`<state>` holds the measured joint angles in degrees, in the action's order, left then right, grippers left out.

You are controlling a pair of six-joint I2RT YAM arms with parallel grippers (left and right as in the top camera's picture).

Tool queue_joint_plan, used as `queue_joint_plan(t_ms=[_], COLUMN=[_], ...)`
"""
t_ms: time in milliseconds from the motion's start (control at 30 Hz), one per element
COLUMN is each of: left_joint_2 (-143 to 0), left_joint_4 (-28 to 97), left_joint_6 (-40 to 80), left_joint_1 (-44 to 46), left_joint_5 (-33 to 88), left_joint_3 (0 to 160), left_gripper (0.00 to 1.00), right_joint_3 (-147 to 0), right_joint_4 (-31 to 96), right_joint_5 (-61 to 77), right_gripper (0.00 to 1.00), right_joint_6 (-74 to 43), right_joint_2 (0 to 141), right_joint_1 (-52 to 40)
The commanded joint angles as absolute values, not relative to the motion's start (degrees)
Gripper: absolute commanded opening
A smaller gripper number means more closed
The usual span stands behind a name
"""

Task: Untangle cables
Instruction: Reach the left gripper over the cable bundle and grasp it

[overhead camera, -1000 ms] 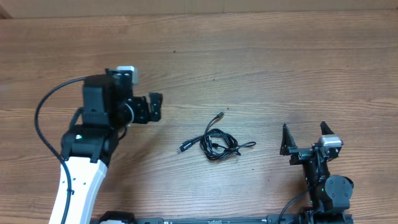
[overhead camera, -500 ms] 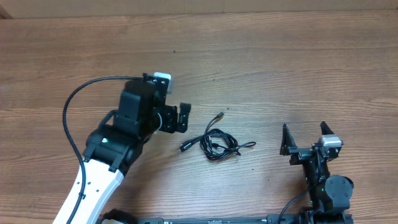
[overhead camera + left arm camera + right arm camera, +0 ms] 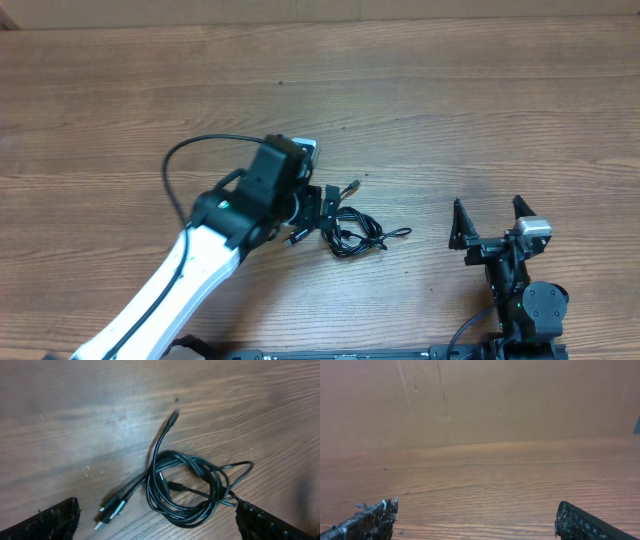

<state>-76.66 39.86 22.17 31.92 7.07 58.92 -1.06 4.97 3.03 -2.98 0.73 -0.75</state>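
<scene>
On table [image 3: 450,100] | cables [image 3: 352,232] coiled, axis near-left to far-right | L end effector [image 3: 327,208] apart, by them | R end effector [image 3: 488,212] apart

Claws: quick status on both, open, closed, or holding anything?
Left claw: open, holding nothing, poised over the cables.
Right claw: open, holding nothing, away from the cables.

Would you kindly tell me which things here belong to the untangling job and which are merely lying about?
Job: cables; left end effector, open, at the cables.
Not involved: right end effector, open, off to the side; wooden table.
</scene>
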Motion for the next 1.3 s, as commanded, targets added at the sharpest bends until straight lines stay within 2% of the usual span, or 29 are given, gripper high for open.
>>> queue_joint_plan(t_ms=[0,200,333,733,833,933,1000,1200,1267], left_joint_2=[-82.37,-90.87,-94.80,-99.35,-99.35,-99.35,-99.35,-99.37,-99.44], left_joint_4=[39.77,38.92,39.20,40.29,40.34,40.40,40.27,40.12,39.99], left_joint_6=[30.15,32.40,32.53,41.30,42.61,42.92,42.85,42.22,42.28], left_joint_1=[32.47,32.42,33.71,38.02,38.06,38.46,38.72,38.72,38.79], left_joint_5=[7.51,7.55,12.12,6.87,6.98,6.44,5.32,4.45,4.38], left_joint_3=[60.27,60.27,60.27,60.27,60.27,60.27,60.27,60.27,60.27], left_gripper=[1.00,1.00,1.00,1.00,0.90,0.70,0.63,0.60,0.66], right_joint_3=[-0.45,-0.45,-0.45,-0.45,-0.45,-0.45,-0.45,-0.45,-0.45], right_joint_4=[4.60,4.60,4.62,4.62,4.62,4.62,4.62,4.62,4.62], right_joint_5=[3.49,3.51,3.53,3.51,3.51,3.51,3.51,3.51,3.51], right_gripper=[1.00,1.00,1.00,1.00,1.00,1.00,1.00,1.00,1.00], right_joint_6=[-8.62,-9.02,-9.04,-11.16,-11.16,-11.16,-11.16,-11.16,-11.16], right_joint_2=[0.16,0.16,0.16,0.16,0.16,0.16,0.16,0.16,0.16], right_joint_1=[-0.62,-0.62,-0.62,-0.62,-0.62,-0.62,-0.62,-0.62,-0.62])
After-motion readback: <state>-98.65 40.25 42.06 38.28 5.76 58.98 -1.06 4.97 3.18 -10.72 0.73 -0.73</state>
